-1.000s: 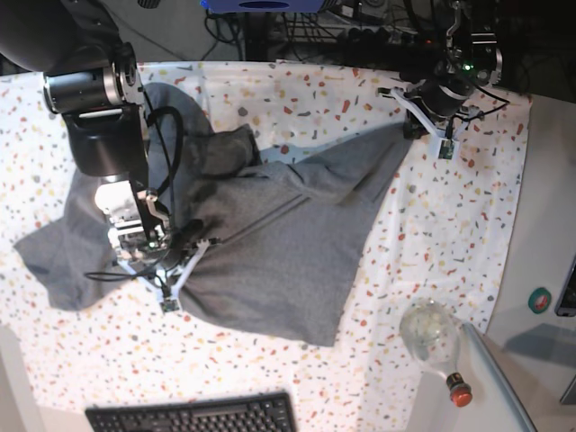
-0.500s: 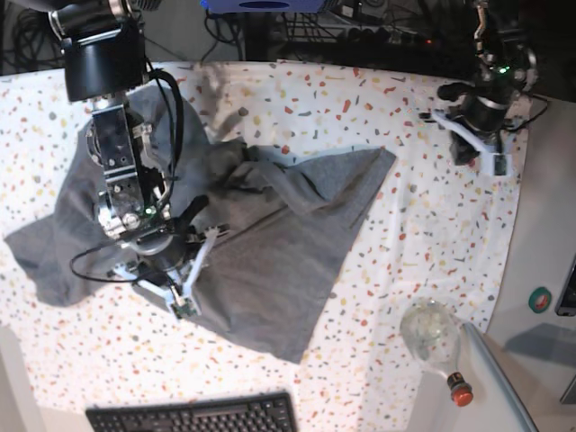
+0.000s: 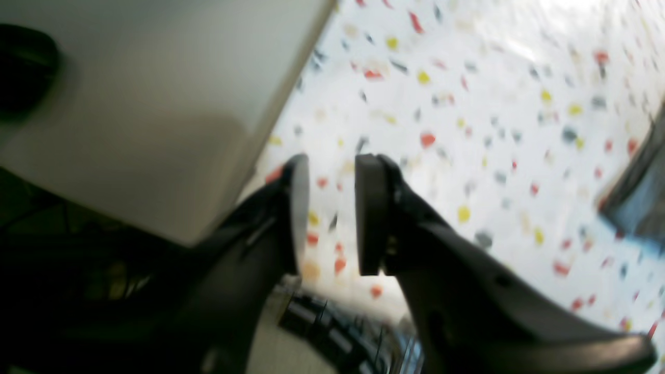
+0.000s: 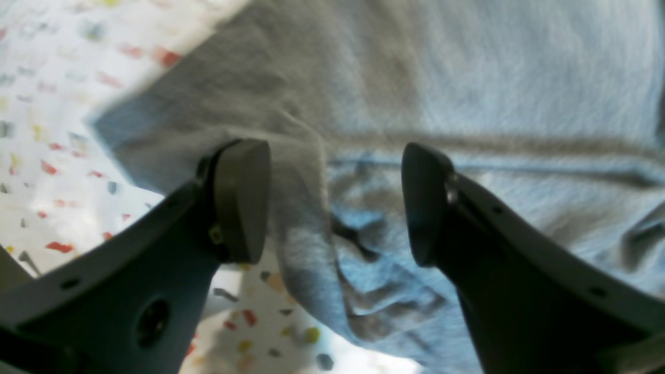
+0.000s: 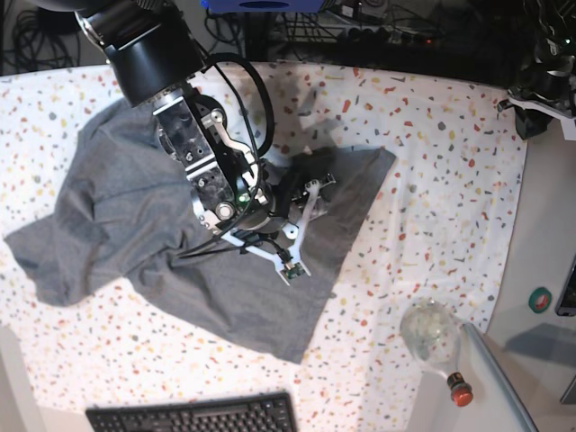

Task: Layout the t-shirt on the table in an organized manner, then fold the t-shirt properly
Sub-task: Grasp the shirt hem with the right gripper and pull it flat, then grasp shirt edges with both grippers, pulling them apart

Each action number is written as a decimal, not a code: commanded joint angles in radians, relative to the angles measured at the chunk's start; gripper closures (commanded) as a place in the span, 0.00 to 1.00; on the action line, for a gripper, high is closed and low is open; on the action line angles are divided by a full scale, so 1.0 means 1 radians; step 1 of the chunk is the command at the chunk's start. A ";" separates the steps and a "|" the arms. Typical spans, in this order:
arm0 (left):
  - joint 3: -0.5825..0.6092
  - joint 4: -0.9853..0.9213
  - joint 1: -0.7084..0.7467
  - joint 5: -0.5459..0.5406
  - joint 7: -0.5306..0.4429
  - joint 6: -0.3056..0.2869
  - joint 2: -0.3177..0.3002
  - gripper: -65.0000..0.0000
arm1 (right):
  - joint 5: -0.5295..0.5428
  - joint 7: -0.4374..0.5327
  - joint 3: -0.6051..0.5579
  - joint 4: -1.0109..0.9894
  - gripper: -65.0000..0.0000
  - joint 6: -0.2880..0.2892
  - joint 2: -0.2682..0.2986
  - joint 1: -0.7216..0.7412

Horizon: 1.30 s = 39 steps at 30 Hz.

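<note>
Right gripper (image 4: 335,200) hung spread wide over the t-shirt (image 5: 135,225), pinching nothing; left gripper (image 3: 330,213) sat slightly parted, off shirt, at table (image 5: 432,180) edge.

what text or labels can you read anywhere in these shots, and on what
No readable text in any view.
t-shirt: plain grey, no print or label showing.
table: only coloured flecks, no writing.
keyboard: key legends too small to read.
teal round sticker at the right edge: its mark is too small to read.
Both wrist views are too blurred for any lettering.
</note>
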 commanded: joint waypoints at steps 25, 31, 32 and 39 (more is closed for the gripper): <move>-0.005 -0.001 -0.006 -0.009 -0.019 0.003 -0.040 0.75 | 0.306 0.018 -0.144 0.276 1.00 0.011 0.124 -0.140; 0.006 -0.032 -0.051 -0.007 -0.017 0.005 -0.041 0.75 | 0.303 0.027 -0.292 0.293 1.00 0.007 0.194 -0.184; 0.006 -0.032 -0.055 -0.007 -0.017 0.005 -0.038 0.75 | 0.305 0.027 -0.295 0.290 1.00 0.007 0.202 -0.184; 0.188 -0.026 -0.115 -0.007 -0.017 0.006 -0.037 0.75 | 0.308 -0.082 -0.298 0.218 0.99 0.008 0.211 -0.158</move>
